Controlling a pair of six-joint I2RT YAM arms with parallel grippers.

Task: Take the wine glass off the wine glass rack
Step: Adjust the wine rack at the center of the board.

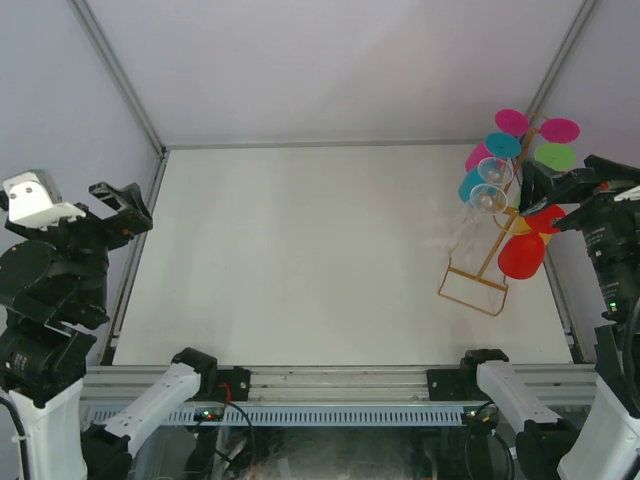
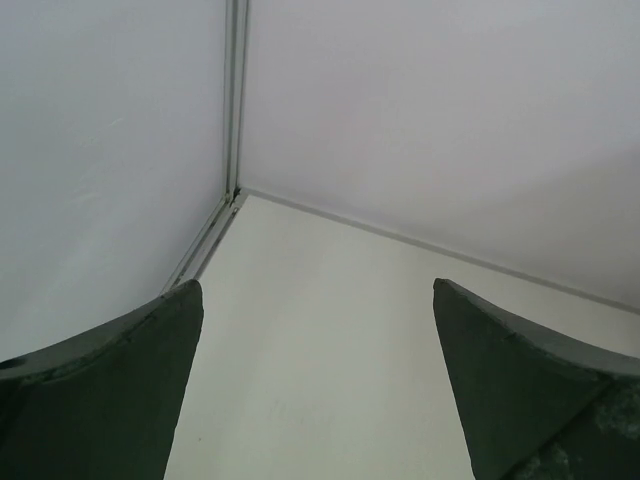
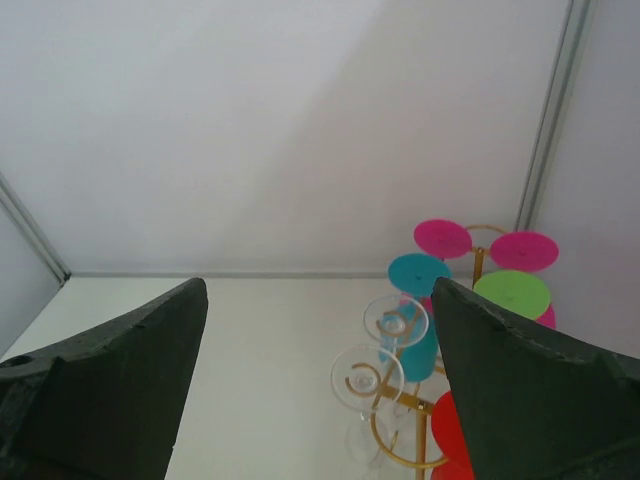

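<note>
The gold wire wine glass rack (image 1: pixel 478 270) stands at the table's right edge, hung with upside-down glasses: pink (image 1: pixel 511 122), teal (image 1: pixel 503 145), green (image 1: pixel 554 156), red (image 1: pixel 522 254) and two clear ones (image 1: pixel 490 185). In the right wrist view the clear glasses (image 3: pixel 368 380) hang on gold loops, with teal (image 3: pixel 418 275), pink (image 3: pixel 443 238) and green (image 3: pixel 511 294) bases behind. My right gripper (image 1: pixel 540 195) is open and empty, close beside the rack's right side; the glasses show between its fingers (image 3: pixel 520 390). My left gripper (image 1: pixel 125 205) is open and empty at the far left.
White enclosure walls with metal corner posts (image 1: pixel 120 75) surround the white table (image 1: pixel 300 260). The rack sits near the right wall (image 1: pixel 600 90). The left wrist view shows bare table (image 2: pixel 330 340) and the back left corner (image 2: pixel 232 195).
</note>
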